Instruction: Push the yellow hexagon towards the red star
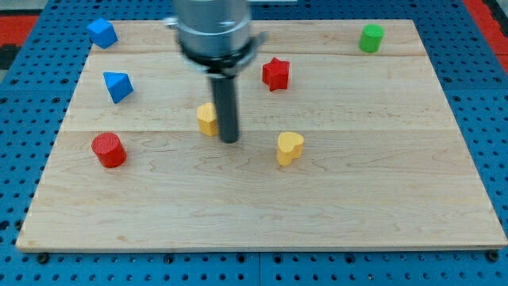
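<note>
The yellow hexagon (207, 119) sits left of the board's middle, partly hidden by my rod. My tip (229, 141) rests on the board just to the hexagon's right and slightly below it, touching or nearly touching it. The red star (275, 74) lies up and to the right of the hexagon, near the view's top centre.
A yellow heart-shaped block (290, 148) lies right of my tip. A red cylinder (109, 150) sits at the left. Two blue blocks (117, 86) (102, 32) are at the upper left. A green cylinder (371, 38) is at the upper right. The wooden board (262, 214) rests on a blue pegboard.
</note>
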You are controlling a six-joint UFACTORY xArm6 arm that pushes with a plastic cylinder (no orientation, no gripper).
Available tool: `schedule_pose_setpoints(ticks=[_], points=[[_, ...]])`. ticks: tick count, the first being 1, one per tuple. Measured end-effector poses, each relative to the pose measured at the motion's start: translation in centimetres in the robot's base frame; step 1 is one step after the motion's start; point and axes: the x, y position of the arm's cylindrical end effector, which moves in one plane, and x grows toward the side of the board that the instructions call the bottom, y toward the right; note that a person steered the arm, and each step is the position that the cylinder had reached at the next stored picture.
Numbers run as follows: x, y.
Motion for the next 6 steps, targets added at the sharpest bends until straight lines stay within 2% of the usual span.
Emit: schedule_pose_setpoints(ticks=[1,3,4,5,6], points=[[-0.1,1.2],[3.4,-9.0],[1.6,-9.4],[-1.0,-6.2],[-2.1,1.4]])
